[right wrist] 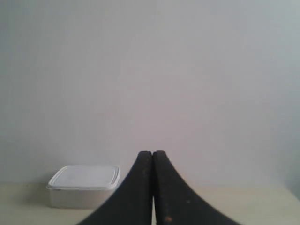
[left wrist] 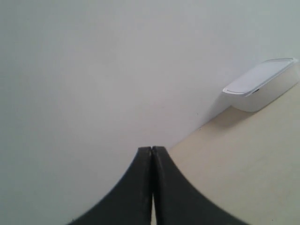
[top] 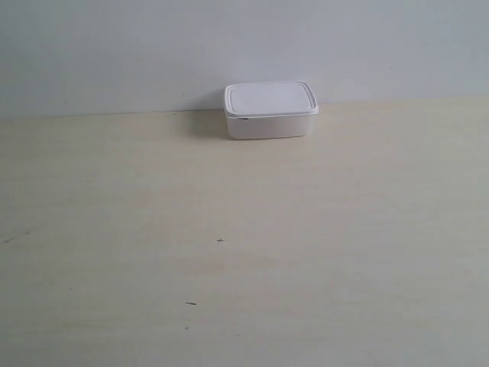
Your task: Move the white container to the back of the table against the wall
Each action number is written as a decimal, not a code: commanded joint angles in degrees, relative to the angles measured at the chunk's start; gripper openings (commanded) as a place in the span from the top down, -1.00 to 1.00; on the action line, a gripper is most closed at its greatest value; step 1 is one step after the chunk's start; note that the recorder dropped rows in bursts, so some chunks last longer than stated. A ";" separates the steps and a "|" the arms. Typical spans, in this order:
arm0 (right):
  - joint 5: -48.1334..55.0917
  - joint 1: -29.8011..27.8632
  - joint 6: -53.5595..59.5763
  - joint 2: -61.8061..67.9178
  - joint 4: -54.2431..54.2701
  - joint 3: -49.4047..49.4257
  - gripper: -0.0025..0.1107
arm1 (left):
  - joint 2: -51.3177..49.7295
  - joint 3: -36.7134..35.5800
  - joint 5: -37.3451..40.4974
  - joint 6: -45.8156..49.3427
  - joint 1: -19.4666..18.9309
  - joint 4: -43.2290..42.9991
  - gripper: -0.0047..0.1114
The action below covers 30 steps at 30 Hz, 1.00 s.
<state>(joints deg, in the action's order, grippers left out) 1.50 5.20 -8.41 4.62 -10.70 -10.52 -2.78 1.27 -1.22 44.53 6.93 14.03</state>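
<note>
At 12 o'clock, low white lidded plastic box (top: 270,115) against pale wall (top: 114,53), long axis 9–3; left gripper (left wrist: 152,150), right gripper (right wrist: 153,153) clenched empty.

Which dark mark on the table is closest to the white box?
The small cross-shaped mark. The dash lies farther from the white box, and the faint streak is off at the exterior view's left edge.
</note>
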 commanded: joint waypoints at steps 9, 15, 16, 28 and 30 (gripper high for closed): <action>-9.84 -0.32 0.38 -0.10 -5.54 10.12 0.96 | 2.78 -1.27 2.90 -0.01 -0.13 -0.18 0.92; -3.09 -0.32 0.38 -3.40 1.52 10.52 0.96 | 2.78 -1.27 3.01 -0.01 -0.13 -0.18 0.92; -2.73 -0.32 0.38 -4.13 1.59 10.52 0.96 | 2.78 -1.27 3.01 -0.01 -0.13 -0.18 0.92; -0.28 -0.32 0.40 -4.62 1.59 10.52 0.96 | 2.78 -1.27 11.86 -0.01 -0.13 -0.18 0.92; -0.28 -0.32 0.40 -4.62 1.59 10.52 0.96 | 2.78 -1.27 11.86 -0.01 -0.13 -0.05 0.92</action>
<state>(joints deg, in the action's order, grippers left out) 1.06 5.20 -8.31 0.37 -9.37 -0.33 -0.39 0.15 10.44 44.53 6.93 14.03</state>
